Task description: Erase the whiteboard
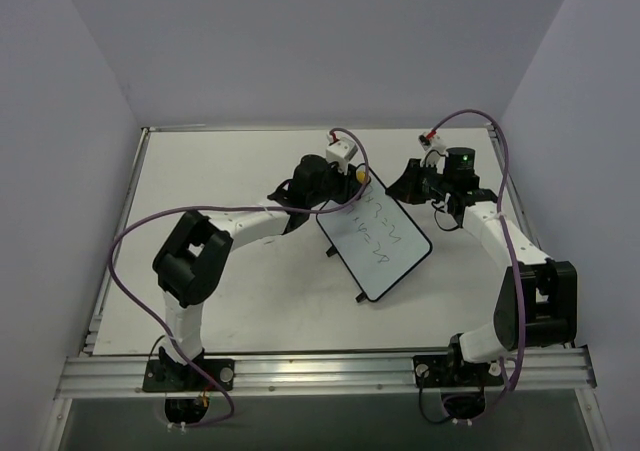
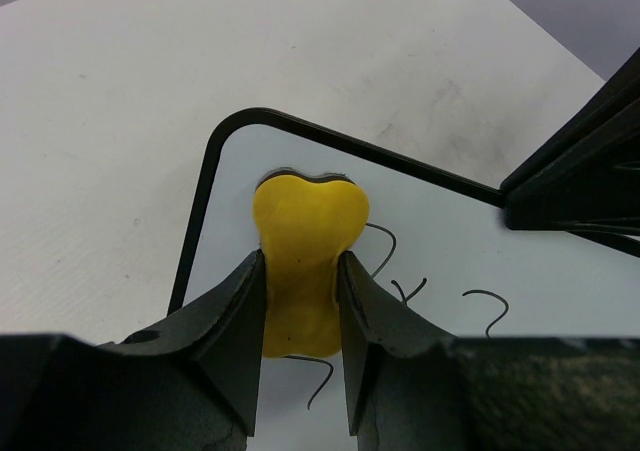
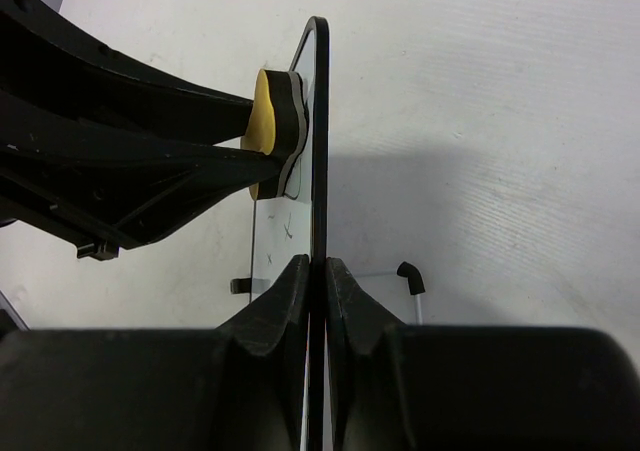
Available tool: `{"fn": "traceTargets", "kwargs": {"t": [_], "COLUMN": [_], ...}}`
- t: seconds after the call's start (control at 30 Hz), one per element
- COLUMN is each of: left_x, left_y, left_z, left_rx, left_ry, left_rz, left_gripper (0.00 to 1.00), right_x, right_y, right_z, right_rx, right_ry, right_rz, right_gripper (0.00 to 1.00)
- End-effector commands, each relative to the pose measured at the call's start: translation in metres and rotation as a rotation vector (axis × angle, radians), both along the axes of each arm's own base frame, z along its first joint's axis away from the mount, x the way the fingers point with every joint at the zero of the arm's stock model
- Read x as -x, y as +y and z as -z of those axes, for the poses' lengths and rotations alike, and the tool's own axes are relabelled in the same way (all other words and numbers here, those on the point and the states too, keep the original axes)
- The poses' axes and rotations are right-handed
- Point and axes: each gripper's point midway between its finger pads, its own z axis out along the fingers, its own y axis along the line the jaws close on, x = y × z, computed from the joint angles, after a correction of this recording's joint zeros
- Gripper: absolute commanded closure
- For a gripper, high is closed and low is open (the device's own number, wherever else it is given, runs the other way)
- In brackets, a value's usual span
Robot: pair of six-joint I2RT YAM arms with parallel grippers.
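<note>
Now: whiteboard [image 1: 375,241] tilted up at worktop [image 1: 220,171] centre, writing unerased.
Left jaws: clamped on yellow eraser [image 2: 308,216], pressed at board corner.
Right jaws: pinched on board edge.
Risk: wipe pressure may twist board out of thin edge grip.

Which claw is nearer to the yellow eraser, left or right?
Left. The left claw is shut on the eraser, which touches the whiteboard near a corner. The right claw pinches the whiteboard's edge, apart from the eraser.
</note>
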Motion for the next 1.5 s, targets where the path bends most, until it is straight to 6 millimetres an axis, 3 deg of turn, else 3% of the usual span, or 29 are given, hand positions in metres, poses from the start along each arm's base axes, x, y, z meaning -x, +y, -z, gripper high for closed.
{"fn": "traceTargets", "kwargs": {"t": [0.0, 0.23, 0.6, 0.87, 1.03, 1.3, 1.47], "left_x": [0.0, 0.028, 0.1, 0.136, 0.123, 0.05, 0.014], "left_y": [-0.008, -0.02, -0.049, -0.052, -0.037, 0.015, 0.03], "left_z": [-0.002, 0.002, 0.008, 0.013, 0.016, 0.014, 0.008], "left_rx": [0.023, 0.065, 0.051, 0.053, 0.037, 0.03, 0.032], "left_ry": [-0.021, -0.024, -0.036, -0.03, -0.032, -0.014, -0.023], "left_rz": [0.036, 0.107, 0.223, 0.249, 0.163, -0.055, -0.127], "left_gripper": [0.98, 0.98, 0.98, 0.98, 0.98, 0.98, 0.98], "right_x": [0.011, 0.01, 0.01, 0.01, 0.011, 0.012, 0.013], "right_y": [0.012, 0.013, 0.013, 0.014, 0.014, 0.015, 0.017], "right_z": [-0.022, -0.024, -0.024, -0.025, -0.024, -0.026, -0.026], "right_rx": [-0.026, -0.025, -0.028, -0.029, -0.028, -0.026, -0.025], "right_ry": [-0.06, -0.067, -0.075, -0.079, -0.078, -0.083, -0.087], "right_rz": [-0.063, -0.065, -0.062, -0.063, -0.065, -0.07, -0.077], "right_gripper": [1.0, 1.0, 1.0, 1.0, 1.0, 1.0, 1.0]}}
